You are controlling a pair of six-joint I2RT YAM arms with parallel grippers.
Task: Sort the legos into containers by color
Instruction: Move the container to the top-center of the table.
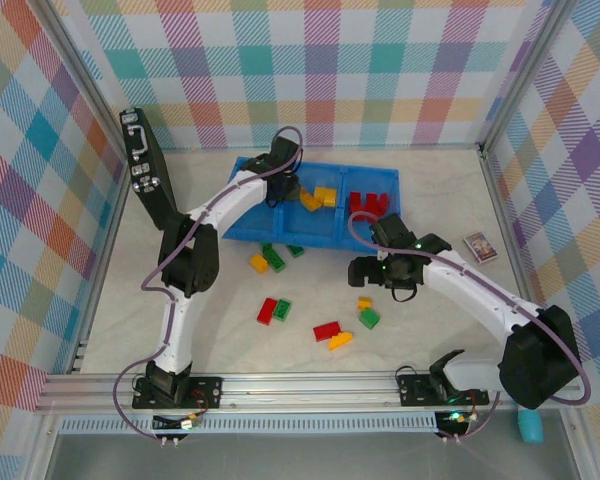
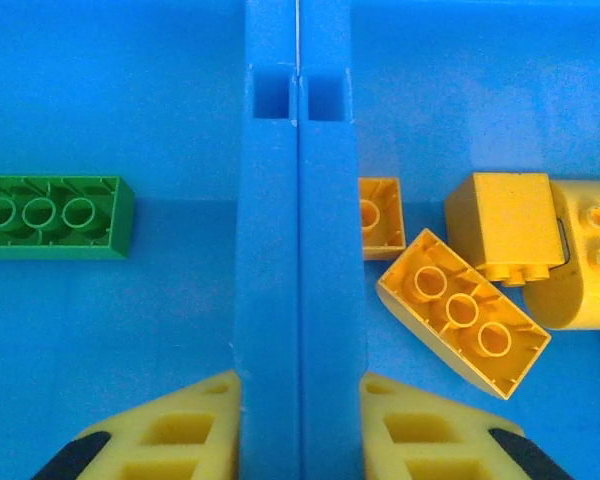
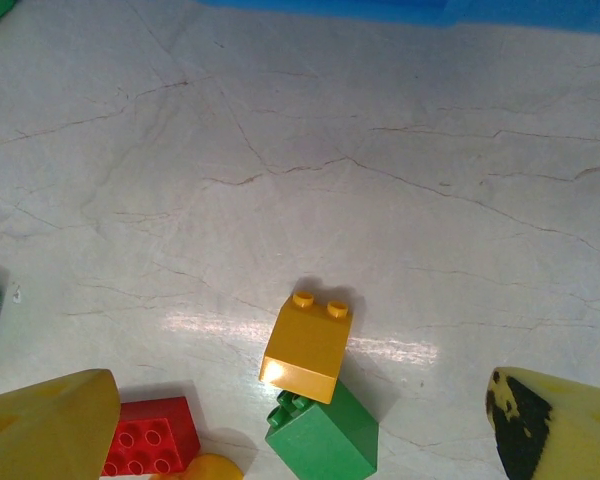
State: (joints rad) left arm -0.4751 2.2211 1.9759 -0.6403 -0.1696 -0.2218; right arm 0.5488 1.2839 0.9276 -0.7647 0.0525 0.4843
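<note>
**Only right jaws open**
Your left gripper [image 2: 300, 420] reaches to upper centre, jaws astride the containers' [image 2: 160, 120] divider [image 2: 300, 250]. Your right gripper [image 3: 300, 400] bends mid-frame, jaws spread over a yellow lego [image 3: 308, 345] resting on a green lego [image 3: 325, 435]; bare table [image 3: 330, 150] beyond them

My blue tray [image 1: 325, 232] had three joined bins. A green oblong brick [image 2: 50, 215] lay underside up in the left one, yellow bricks [image 2: 465, 310] were jumbled in the middle, and red bricks [image 1: 368, 203] sat in the right. Loose bricks [image 1: 326, 330] lay scattered on the table in front, among them a yellow one [image 3: 307, 345] tilted against a green one [image 3: 322, 432].
</note>
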